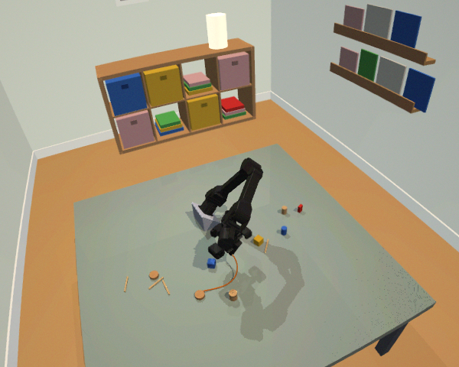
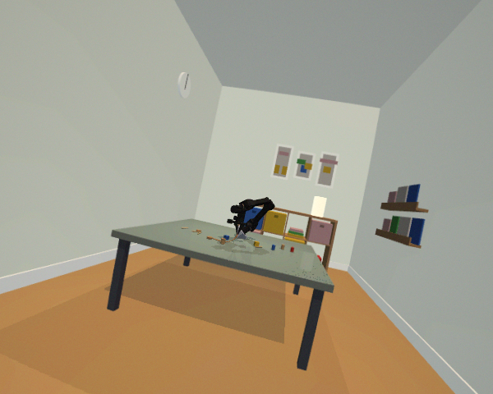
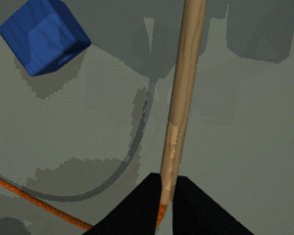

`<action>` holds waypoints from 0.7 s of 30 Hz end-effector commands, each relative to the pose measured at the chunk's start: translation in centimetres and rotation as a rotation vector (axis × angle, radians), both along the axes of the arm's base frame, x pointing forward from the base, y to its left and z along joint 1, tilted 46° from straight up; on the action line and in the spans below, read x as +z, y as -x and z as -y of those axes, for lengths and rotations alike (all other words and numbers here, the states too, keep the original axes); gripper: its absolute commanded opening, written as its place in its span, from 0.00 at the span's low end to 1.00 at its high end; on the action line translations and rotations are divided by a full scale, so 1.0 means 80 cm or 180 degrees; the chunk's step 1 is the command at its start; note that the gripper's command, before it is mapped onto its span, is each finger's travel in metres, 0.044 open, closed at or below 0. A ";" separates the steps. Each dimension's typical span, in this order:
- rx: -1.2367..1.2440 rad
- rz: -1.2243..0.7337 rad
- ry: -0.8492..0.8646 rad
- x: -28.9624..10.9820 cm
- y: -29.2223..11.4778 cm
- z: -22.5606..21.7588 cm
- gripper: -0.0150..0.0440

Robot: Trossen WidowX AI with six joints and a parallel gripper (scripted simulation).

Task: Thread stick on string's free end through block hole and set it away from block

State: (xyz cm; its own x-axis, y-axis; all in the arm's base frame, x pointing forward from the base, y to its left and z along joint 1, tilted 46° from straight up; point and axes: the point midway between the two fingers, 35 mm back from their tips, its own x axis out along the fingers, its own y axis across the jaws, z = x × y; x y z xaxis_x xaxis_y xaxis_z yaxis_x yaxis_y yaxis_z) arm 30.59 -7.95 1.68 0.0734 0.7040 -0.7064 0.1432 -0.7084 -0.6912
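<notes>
Wrist view: hand point(image 3: 166, 204) clamped on stringed stick point(image 3: 181, 98) above table point(image 3: 252, 131).

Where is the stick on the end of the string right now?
The stick is pinched in the claw, off the table. In the wrist view it points up the middle of the frame, the blue cube to its left.

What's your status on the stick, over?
Gripper shut on the stick, lifted above the table. String trails to the button. Block not yet threaded. Blue cube off to one side.
</notes>
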 end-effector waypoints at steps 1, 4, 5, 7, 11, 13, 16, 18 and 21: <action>0.0101 0.0121 -0.0004 -0.001 -0.008 0.002 0.25; 0.0190 0.0213 0.0006 -0.002 -0.012 0.004 0.25; 0.0220 0.0244 0.0009 -0.002 -0.014 0.005 0.25; 0.0279 0.0304 0.0015 -0.003 -0.017 0.006 0.25; 0.0400 0.0426 0.0028 -0.005 -0.023 0.008 0.25; 0.0461 0.0488 0.0035 -0.006 -0.025 0.009 0.25; 0.0552 0.0581 0.0046 -0.007 -0.030 0.011 0.25; 0.0613 0.0642 0.0052 -0.008 -0.033 0.012 0.25; 0.0707 0.0738 0.0063 -0.010 -0.037 0.013 0.25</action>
